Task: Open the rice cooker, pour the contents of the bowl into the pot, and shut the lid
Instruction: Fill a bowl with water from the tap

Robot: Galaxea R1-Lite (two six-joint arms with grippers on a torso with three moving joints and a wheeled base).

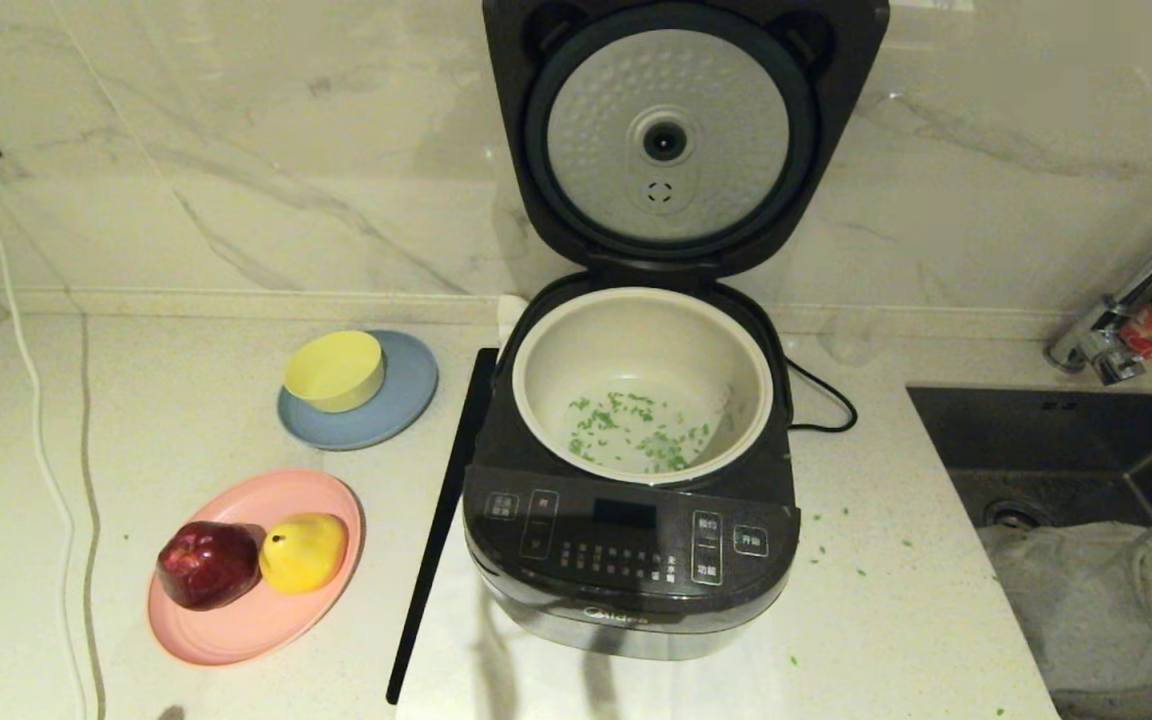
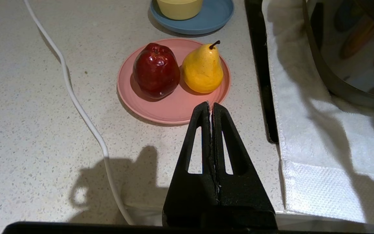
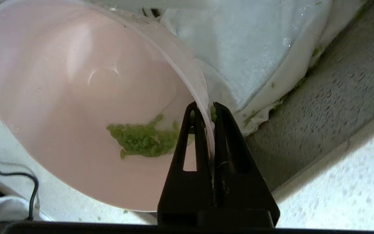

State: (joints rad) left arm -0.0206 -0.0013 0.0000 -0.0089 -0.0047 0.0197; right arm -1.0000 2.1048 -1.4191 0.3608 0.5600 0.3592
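Note:
The dark grey rice cooker stands in the middle of the counter. Its lid is swung up, showing the dimpled silver disc. Green contents lie scattered on the bottom of the cream pot. In the right wrist view my right gripper is shut on the rim of the pale pink bowl. The bowl is tilted and a clump of green bits clings inside near the rim. Neither arm shows in the head view. My left gripper hangs shut and empty over the counter, near the pink plate.
A red apple and a yellow pear lie on the pink plate. A yellow bowl sits on a blue plate. The sink with a white cloth is at the right. Green bits dot the counter.

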